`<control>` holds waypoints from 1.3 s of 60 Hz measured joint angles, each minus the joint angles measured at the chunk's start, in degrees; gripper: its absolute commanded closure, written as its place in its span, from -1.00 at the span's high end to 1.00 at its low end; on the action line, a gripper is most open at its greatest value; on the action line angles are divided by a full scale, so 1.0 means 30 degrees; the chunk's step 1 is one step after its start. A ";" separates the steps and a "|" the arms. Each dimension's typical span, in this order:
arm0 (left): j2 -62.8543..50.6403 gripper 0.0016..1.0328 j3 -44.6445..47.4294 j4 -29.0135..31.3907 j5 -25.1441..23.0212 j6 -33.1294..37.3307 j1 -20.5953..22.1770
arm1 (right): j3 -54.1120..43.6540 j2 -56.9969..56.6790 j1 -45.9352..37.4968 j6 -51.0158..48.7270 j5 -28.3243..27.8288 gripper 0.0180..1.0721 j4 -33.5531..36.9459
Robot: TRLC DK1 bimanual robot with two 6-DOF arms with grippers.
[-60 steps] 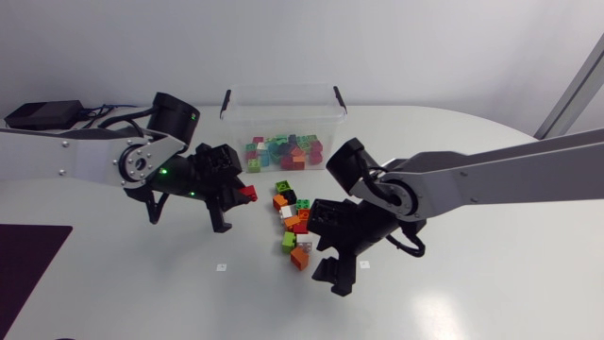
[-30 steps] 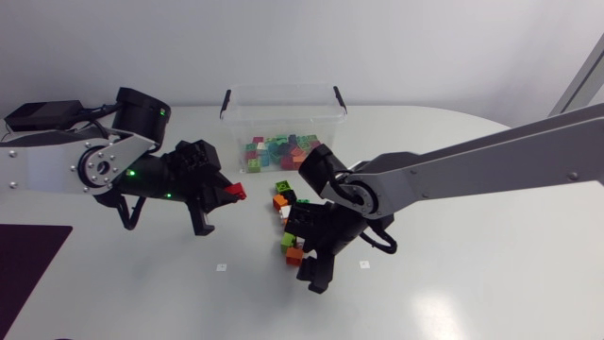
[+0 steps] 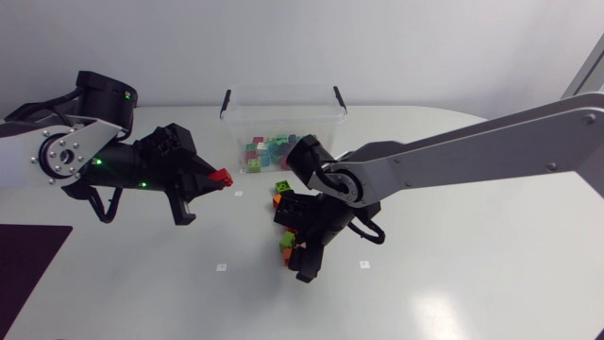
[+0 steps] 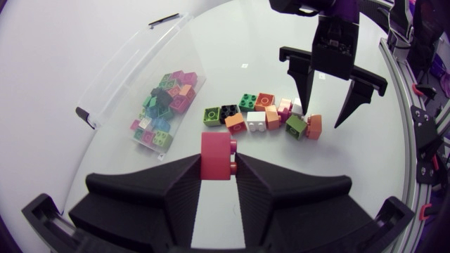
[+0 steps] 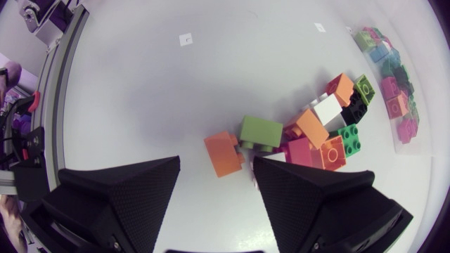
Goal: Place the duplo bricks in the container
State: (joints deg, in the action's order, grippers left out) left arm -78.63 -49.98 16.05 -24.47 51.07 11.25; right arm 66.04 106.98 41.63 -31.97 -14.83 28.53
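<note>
Brick pile [image 3: 280, 199] half under the right claw [image 3: 292, 249]

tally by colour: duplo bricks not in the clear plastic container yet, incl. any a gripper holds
orange duplo bricks: 4
green duplo bricks: 3
white duplo bricks: 2, one mostly hidden
red duplo bricks: 2, one held in the left gripper
black duplo bricks: 1
total: 12
</note>
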 measured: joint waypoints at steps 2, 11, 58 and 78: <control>0.0022 -0.52 0.0000 0.0000 -0.0058 0.0007 -0.0066 | 0.0175 0.0117 0.0000 0.0000 0.0015 0.45 0.0073; 0.0095 -0.52 -0.0036 0.0073 -0.0262 0.0058 -0.0299 | 0.1013 0.0831 0.0000 -0.0175 0.0022 0.20 0.0663; -0.1508 -0.52 -0.3475 0.0124 -0.0707 -0.0138 -0.0619 | 0.1348 0.1923 0.0240 -0.0517 -0.0058 -0.65 0.1013; -0.4095 -0.51 -0.7257 -0.1188 -0.0714 -0.2448 -0.0474 | 0.0554 -0.1239 -0.0882 -0.0670 -0.0131 -0.65 0.1209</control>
State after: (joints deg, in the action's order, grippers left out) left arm -90.91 -71.75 12.49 -26.61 43.72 9.82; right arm 67.70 103.26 38.98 -33.98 -15.22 32.16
